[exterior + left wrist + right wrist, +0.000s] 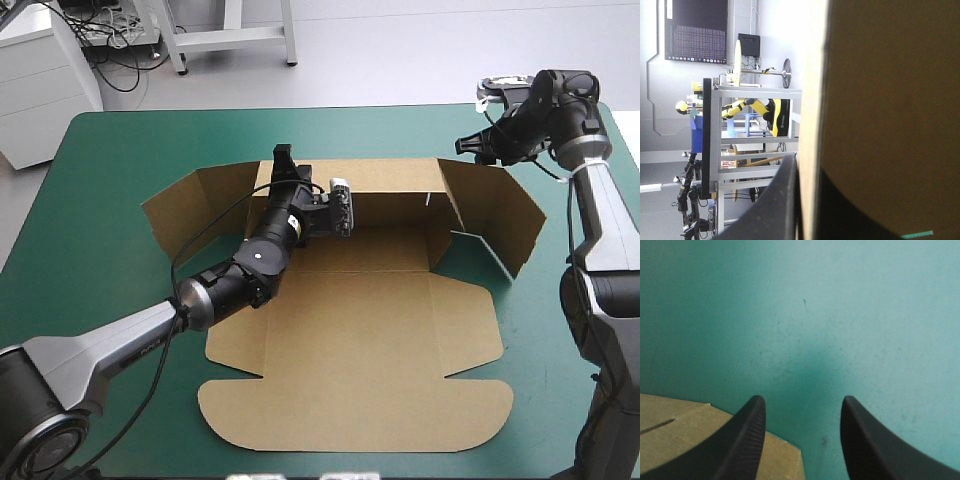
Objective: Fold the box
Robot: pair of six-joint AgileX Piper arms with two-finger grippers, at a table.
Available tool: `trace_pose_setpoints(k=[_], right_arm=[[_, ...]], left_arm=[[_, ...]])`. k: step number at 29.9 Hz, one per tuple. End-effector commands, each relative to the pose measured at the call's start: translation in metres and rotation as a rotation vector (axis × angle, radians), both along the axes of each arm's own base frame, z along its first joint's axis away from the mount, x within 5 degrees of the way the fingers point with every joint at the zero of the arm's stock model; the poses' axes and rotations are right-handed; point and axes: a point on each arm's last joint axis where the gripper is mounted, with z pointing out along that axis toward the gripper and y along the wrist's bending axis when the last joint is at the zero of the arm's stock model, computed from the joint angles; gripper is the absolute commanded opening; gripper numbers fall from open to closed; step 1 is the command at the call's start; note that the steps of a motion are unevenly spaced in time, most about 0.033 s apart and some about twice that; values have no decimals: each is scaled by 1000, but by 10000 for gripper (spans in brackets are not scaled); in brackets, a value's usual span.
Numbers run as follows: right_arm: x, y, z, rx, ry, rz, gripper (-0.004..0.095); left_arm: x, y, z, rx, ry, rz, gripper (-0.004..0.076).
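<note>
Up high, the box (360, 340) is seen at the middle of the teal-green surface (100, 170), back wall raised; at the left wrist, the left tool (807, 165) is clamped on its board; at the right wrist, the right tool (802, 402) is held apart over the surface, beside a box corner.

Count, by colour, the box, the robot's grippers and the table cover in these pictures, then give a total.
Brown: 1, the box
Black: 2, the left gripper and the right gripper
Teal-green: 1, the table cover
Total: 4
</note>
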Motion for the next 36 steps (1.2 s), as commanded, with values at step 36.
trace_pose_setpoints(k=[36], right_arm=[[-114, 12, 21, 106, -237, 252, 431]], left_arm=[[-4, 5, 27, -77, -72, 40, -32]])
